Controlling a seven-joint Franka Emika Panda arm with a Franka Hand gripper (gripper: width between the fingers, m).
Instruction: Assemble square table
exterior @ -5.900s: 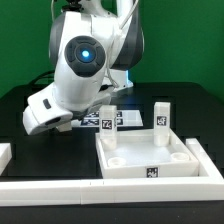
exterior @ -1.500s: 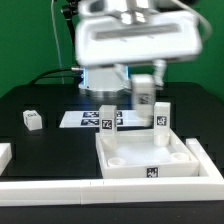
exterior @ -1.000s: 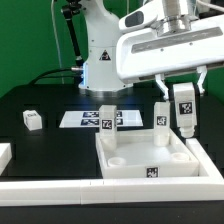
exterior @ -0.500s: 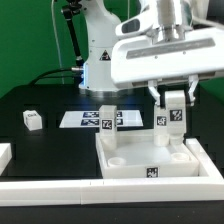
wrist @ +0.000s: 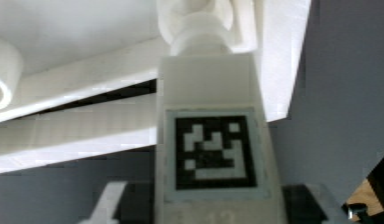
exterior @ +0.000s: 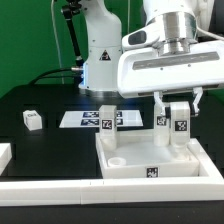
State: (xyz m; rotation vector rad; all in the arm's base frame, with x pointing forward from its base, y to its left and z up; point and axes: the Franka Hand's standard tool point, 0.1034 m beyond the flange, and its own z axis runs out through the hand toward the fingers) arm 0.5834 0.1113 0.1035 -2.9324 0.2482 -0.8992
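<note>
- The white border rail [exterior: 60, 186] lies nearest, along the front of the desk [exterior: 45, 150], and has no part in the work.
- Just behind it the square tabletop slab [exterior: 150, 160] lies flat with its rim up and its tag facing front. Its near-left socket is visibly empty.
- Above the slab's near side, toward the exterior view's right, the jaws clamp a table leg [exterior: 181, 127] upright. The wrist view shows the tagged leg pinched between them.
- Two standing legs [exterior: 107, 118] [exterior: 160, 122] rise at the slab's far edge. I cannot tell whether they are seated.
- The step in hand appears to be placing this leg. The next move calls for centring its foot over a free socket and lowering it straight down.
- Farther back lie the marker board [exterior: 80, 118] and a loose leg [exterior: 32, 119].
</note>
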